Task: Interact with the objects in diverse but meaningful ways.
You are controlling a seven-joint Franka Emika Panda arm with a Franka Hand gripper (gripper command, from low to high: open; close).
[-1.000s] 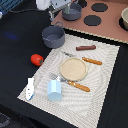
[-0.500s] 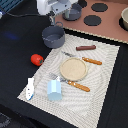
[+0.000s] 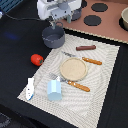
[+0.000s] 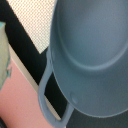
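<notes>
- Since the frame 1 second ago, the white arm head has moved down slightly and now hangs directly over the grey saucepan (image 3: 53,36); the pan itself sits where it sat before, at the far corner of the pale placemat (image 3: 107,75).
- The hand (image 3: 54,23) is just above the pan's rim in the exterior view; whether its fingers are apart or together cannot be told, since neither view shows them clearly.
- The wrist view is filled by the pan's round grey bowl (image 4: 92,55), seen very close, with a curved grey loop along its side.
- Nothing else has changed position between the frames.
- The red tomato (image 3: 36,59) lies on the black desk (image 3: 15,45), just off the mat's edge on the exterior view's left.
- The light blue cup (image 3: 54,90) stands on the mat's near part, with the white-and-blue fish (image 3: 30,88) just beside it at the mat's corner.
- The brown sausage (image 3: 86,48) lies on the mat's far part, apart from the round wooden plate (image 3: 73,69) in the middle.
- 2 orange-handled utensils flank the plate: 1 (image 3: 92,61) on its far side, 1 (image 3: 77,86) on its near side.
</notes>
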